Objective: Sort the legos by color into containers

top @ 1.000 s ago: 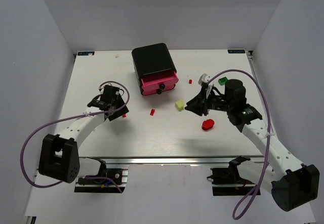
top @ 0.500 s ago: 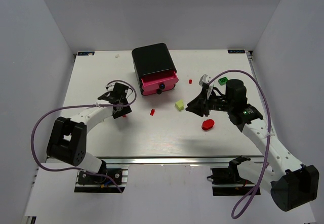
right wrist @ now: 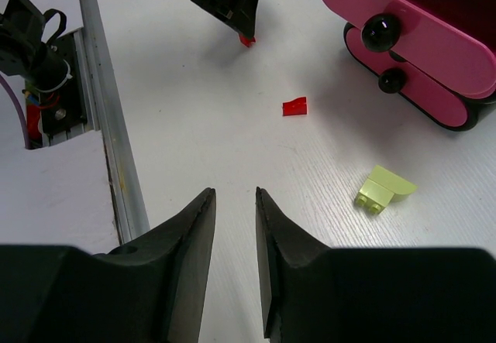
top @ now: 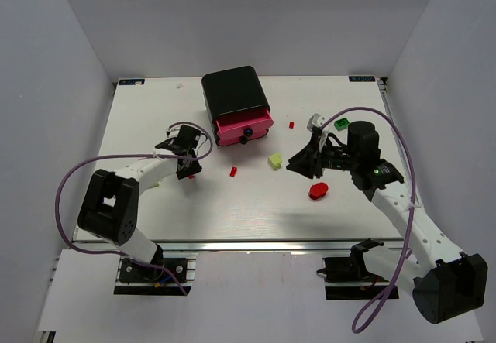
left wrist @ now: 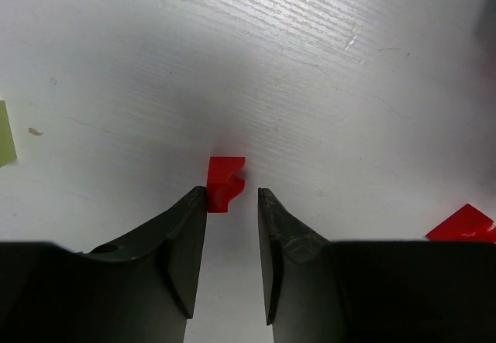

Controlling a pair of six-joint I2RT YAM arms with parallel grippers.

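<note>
I hold the left gripper (left wrist: 232,196) low with its fingers parted and the red lego (left wrist: 225,180) at twelve o'clock between the tips, lined up for a pinch. The pulled-out pink drawer (top: 245,126) waits at its two o'clock. The right gripper (right wrist: 235,196) hovers unclenched and empty, out of the way.

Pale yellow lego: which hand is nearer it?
Right. The right hand sits just right of the pale yellow lego; the left hand is far to its left, at a red lego.
</note>
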